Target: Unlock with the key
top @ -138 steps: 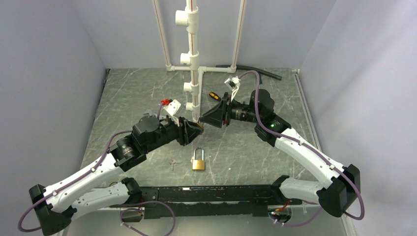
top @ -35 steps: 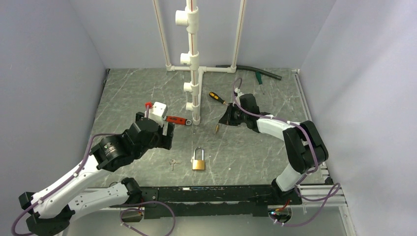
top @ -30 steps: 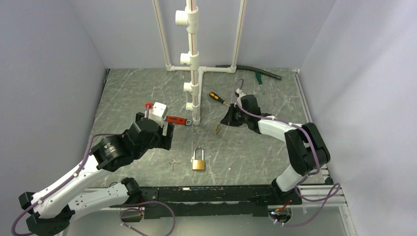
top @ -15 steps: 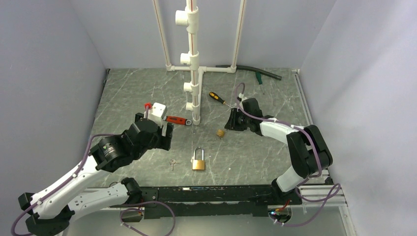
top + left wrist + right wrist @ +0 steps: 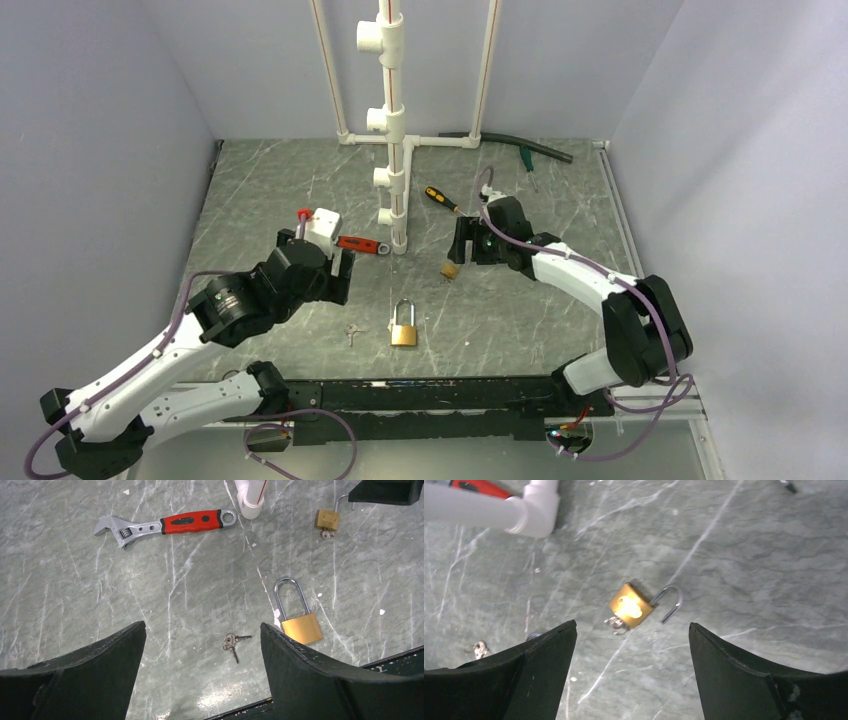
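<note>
Where the key (image 5: 232,641) lies, seemingly paired, a brass padlock (image 5: 301,628) sits beside.

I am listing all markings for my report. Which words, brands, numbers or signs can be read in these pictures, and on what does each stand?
No text can be read in any view.
larger brass padlock: face looks plain, no brand legible.
small brass padlock: glare on it, nothing legible.
red-handled wrench: no legible marking.
black rail: faint white marks, too small to read.

Left gripper (image 5: 201,630) and right gripper (image 5: 631,625) gape wide
</note>
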You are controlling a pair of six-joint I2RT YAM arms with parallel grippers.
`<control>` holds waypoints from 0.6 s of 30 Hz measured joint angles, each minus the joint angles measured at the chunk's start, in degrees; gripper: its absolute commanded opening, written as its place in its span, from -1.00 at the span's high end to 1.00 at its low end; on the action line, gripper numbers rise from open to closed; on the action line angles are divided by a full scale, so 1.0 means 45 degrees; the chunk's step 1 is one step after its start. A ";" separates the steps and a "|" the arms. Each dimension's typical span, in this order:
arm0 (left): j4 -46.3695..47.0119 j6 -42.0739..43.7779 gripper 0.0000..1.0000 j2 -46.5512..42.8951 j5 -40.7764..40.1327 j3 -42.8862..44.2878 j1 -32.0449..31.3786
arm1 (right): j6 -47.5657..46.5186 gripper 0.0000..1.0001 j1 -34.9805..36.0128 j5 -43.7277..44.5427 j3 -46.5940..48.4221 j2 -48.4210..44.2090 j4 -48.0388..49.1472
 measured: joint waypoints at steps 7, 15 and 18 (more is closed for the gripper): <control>-0.0136 -0.0199 -0.78 0.0345 -0.0345 0.0000 0.0019 | 0.0597 -0.99 0.2647 0.1904 0.0894 -0.0466 -0.1277; -0.1559 -0.1661 -0.87 0.0418 -0.2487 0.0063 0.0039 | 0.2764 -0.89 0.5595 0.4216 0.1384 -0.0053 -0.2589; -0.1875 -0.1962 -0.86 0.0369 -0.2929 0.0073 0.0053 | 0.3575 -0.77 0.6572 0.4993 0.1661 0.0675 -0.2851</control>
